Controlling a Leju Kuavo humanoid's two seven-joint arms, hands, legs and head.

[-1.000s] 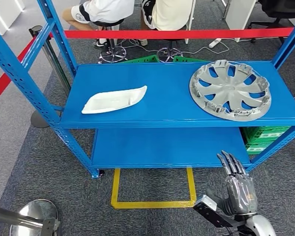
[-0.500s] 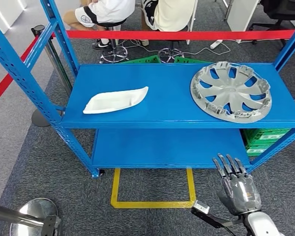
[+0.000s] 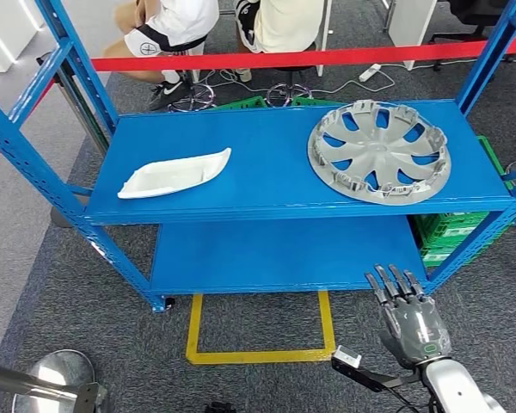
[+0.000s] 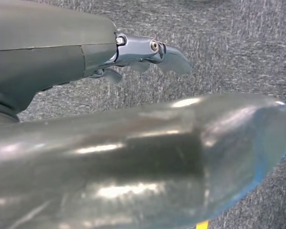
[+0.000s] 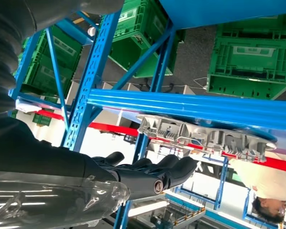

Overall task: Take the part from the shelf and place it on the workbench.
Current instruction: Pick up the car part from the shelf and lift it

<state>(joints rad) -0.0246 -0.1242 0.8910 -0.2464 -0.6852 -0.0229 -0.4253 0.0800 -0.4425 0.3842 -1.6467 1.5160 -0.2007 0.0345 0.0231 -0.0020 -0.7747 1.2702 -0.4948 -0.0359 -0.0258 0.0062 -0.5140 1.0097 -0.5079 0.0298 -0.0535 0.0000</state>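
Left hand [image 4: 148, 50] mostly hidden behind its own cover, over grey carpet; can't tell how it's set. Right hand [image 3: 408, 317] empty, fingers straight and apart, low in front of blue shelf [image 3: 268, 185], touching nothing. Silver hubcap [image 3: 379, 151] on top level, right end; white trim piece [image 3: 173, 173] at left. Green crates [image 3: 447, 232] behind the shelf's right post.

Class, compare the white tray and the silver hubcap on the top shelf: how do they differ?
The white tray is long, narrow and pointed at one end; the silver hubcap is round, much larger and has cut-out openings. The tray lies on the shelf's left half, the hubcap on its right. Both lie flat on the blue shelf, untouched.
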